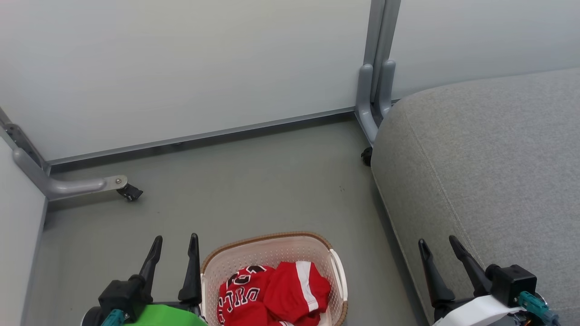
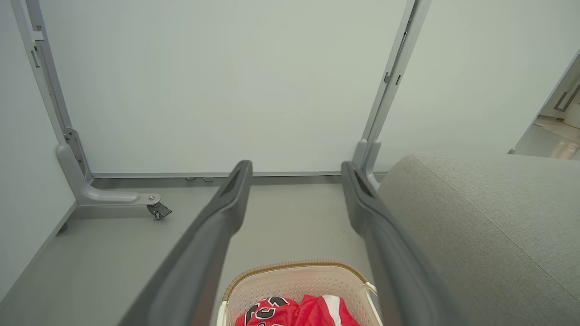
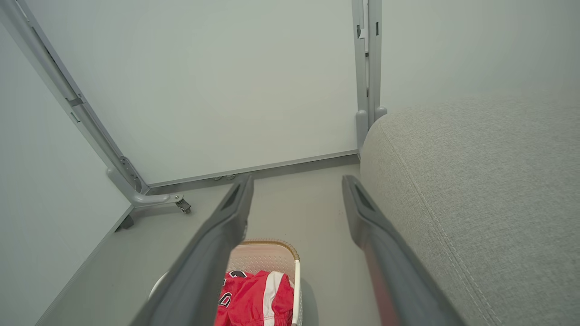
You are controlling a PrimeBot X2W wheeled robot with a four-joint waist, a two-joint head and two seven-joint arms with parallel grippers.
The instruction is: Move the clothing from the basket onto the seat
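Both the left pincer and the right pincer stand with fingers parted and empty. Between them the red clothing lies bunched in the basket on the floor. The grey seat is near it, below the right pincer.

Pale, matte partition panels closing off a corner, joined by grey metal posts and edged at the bottom with a grey rail. Curved post feet on small black wheels: a left castor out on the floor, a second castor tucked against the rounded corner of the grey fabric seat. Smooth grey-green flooring under soft, even light. In the left wrist view, a gap past the panels onto brighter ground.
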